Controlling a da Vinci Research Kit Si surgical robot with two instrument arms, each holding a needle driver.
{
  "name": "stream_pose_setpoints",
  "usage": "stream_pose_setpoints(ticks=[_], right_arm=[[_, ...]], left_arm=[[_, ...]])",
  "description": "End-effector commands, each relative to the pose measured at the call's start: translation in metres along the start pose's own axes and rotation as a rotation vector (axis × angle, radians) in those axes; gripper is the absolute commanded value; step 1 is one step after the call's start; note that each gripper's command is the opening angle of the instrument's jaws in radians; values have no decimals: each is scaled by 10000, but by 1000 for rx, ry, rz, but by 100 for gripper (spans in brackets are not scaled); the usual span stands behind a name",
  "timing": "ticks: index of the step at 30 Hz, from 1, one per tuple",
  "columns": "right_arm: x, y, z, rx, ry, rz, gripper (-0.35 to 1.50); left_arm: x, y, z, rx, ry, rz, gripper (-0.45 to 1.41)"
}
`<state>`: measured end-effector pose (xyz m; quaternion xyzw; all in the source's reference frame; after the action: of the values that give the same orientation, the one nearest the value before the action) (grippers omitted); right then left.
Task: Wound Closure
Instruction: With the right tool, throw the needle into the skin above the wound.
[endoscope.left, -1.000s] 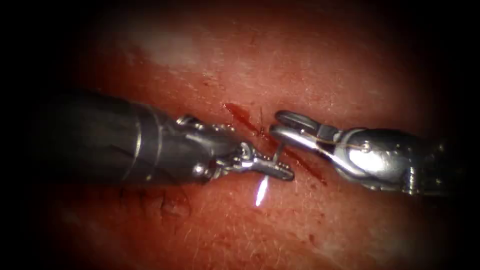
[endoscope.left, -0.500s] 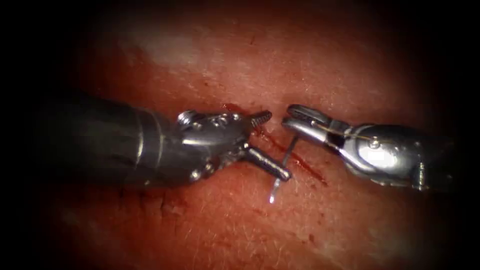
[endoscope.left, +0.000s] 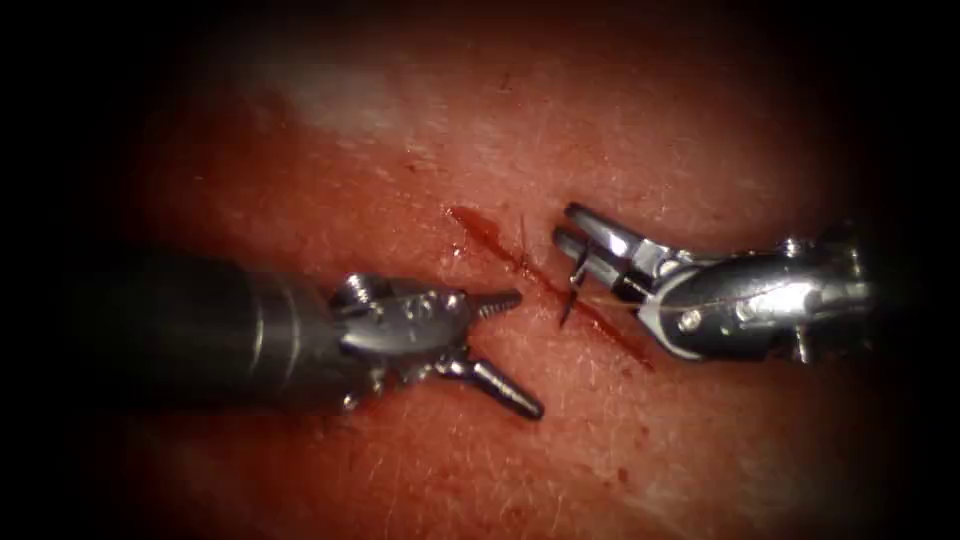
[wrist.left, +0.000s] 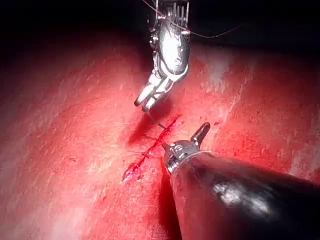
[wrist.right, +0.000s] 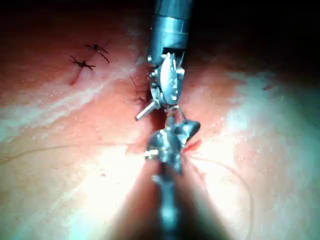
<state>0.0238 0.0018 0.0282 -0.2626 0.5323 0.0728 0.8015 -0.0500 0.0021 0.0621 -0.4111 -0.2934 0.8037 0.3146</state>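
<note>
Since my left hand (endoscope.left: 505, 350) let go of the needle (endoscope.left: 573, 290), it gapes empty left of the cut (endoscope.left: 545, 280); my right hand (endoscope.left: 572, 240) grips the needle.

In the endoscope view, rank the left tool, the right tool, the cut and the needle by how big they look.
1. Left tool, nearer the camera, so its lead is unsure.
2. Right tool.
3. Cut.
4. Needle, held in the right tool.
</note>
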Motion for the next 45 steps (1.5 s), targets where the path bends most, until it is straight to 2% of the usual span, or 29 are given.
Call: stream_pose_setpoints(ticks=[1,6,9,15,26,31,41,45], right_arm=[[-6,-5,2,-4,7,-5,-35],[-25,0,-1,-26,-4,-13,-35],[-37,0,-3,-36,-12,-26,-35],[-45,3,-6,-52,-34,-55,-35],[-52,-13,2,-52,-32,-112,-35],[-54,-20,2,-48,-30,-213,-35],[-58,-29,-1,-39,-27,-257,-35],[-60,-45,-6,-50,-33,-351,-35]], left_arm=[[-7,1,14,-5,-13,2,67],[-18,3,52,-19,-29,20,64],[-21,-1,65,-21,-31,37,64],[-22,-8,63,-26,-32,42,64],[-16,-5,56,-35,-33,37,64],[-16,-5,53,-41,-35,38,64],[-17,-5,51,-44,-36,33,64],[-20,-7,44,-52,-38,26,61]])
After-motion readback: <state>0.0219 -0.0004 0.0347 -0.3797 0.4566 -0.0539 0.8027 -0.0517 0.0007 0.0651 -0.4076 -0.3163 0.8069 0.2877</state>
